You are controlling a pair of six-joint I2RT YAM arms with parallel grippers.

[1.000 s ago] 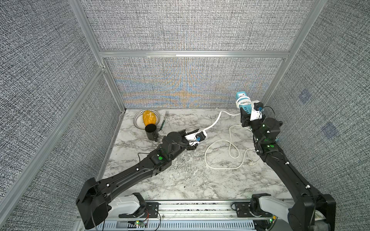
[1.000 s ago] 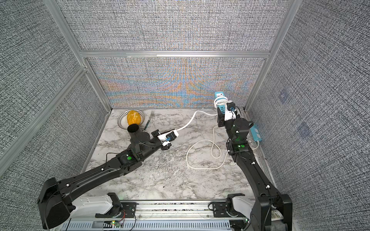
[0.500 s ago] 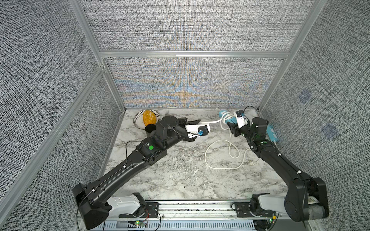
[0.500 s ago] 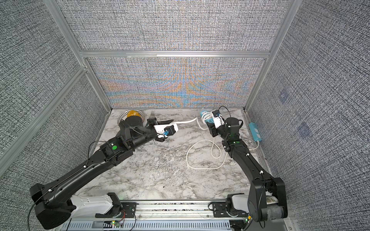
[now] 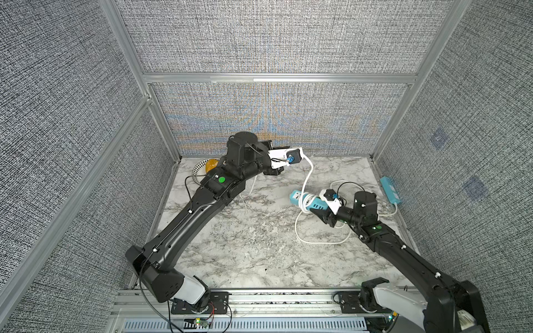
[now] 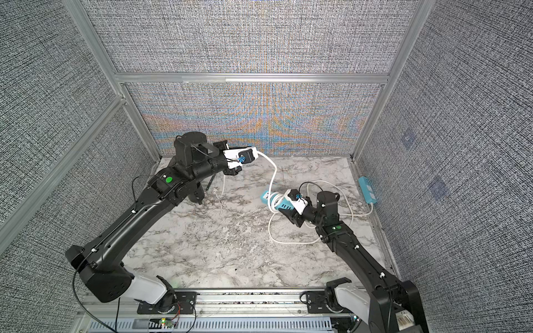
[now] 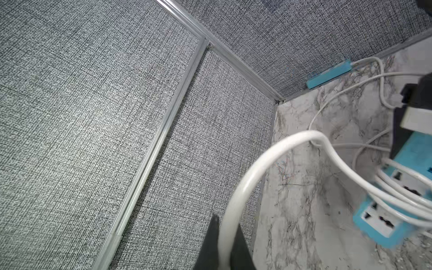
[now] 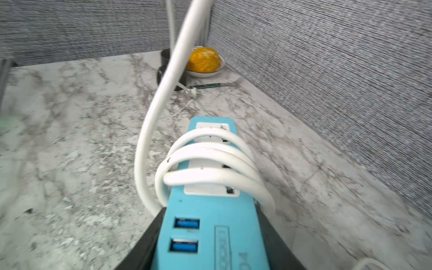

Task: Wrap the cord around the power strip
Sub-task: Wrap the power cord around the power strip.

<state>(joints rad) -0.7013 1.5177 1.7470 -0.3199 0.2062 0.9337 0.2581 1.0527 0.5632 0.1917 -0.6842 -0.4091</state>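
Left gripper [image 5: 300, 153] has risen rearward, clamped on the smooth white cord [image 5: 307, 176], while the right gripper [image 8: 210, 214] drops, pinching tight the boxy, coil-wrapped teal power strip [image 8: 211, 236].

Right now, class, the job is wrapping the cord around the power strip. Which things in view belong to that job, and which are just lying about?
In the job:
- power strip, held by the right gripper
- white cord, pinched by the left gripper

Lying about:
- second power strip by the wall
- plate
- orange fruit
- black cup
- fork
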